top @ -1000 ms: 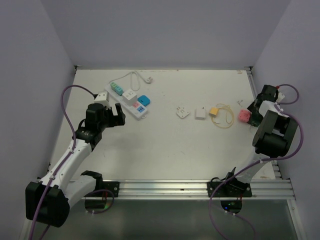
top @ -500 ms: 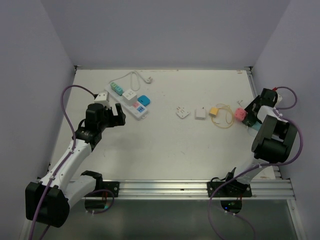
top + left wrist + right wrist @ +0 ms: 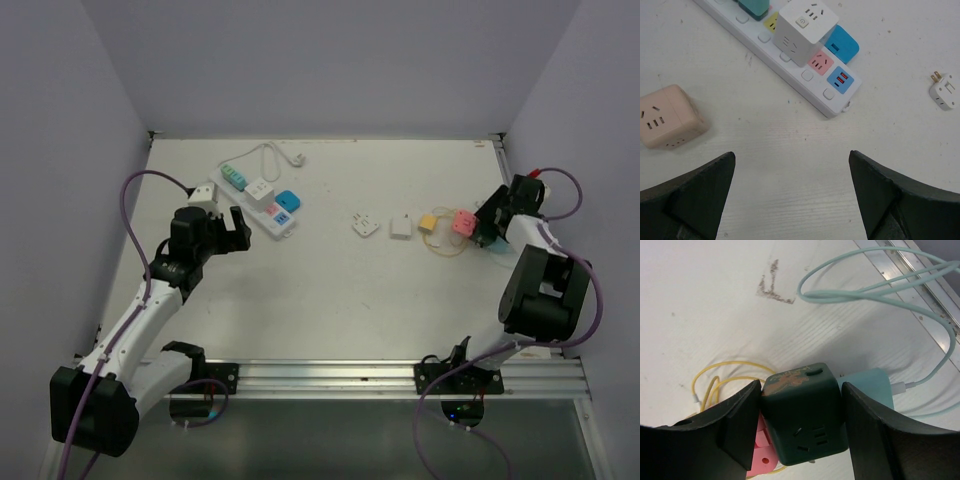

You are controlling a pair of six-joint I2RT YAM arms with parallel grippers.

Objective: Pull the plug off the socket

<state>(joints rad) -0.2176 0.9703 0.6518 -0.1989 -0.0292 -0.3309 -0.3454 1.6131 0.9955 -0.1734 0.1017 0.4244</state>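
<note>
The socket, a long white power strip (image 3: 790, 65), lies ahead of my left gripper (image 3: 791, 156) and shows in the top view (image 3: 268, 212) too. A white cube adapter (image 3: 805, 27) and a teal plug (image 3: 755, 7) sit plugged into it. My left gripper (image 3: 236, 229) is open and empty, well above bare table just short of the strip's near end. My right gripper (image 3: 801, 390) is far off at the right (image 3: 487, 228). Its fingers press both sides of a dark green cube adapter (image 3: 802, 415).
A blue adapter (image 3: 842, 45) lies against the strip's far side and a beige cube (image 3: 667, 120) lies to its left. A small white plug (image 3: 944, 90) lies to the right. A pink cube (image 3: 760, 455), yellow cable (image 3: 725, 372), pale teal charger (image 3: 867, 387) and teal cable (image 3: 865, 290) crowd the right gripper.
My right gripper has moved left and away from the right edge with the dark green cube, and the pink cube has shifted left with it. The left arm has not moved.
</note>
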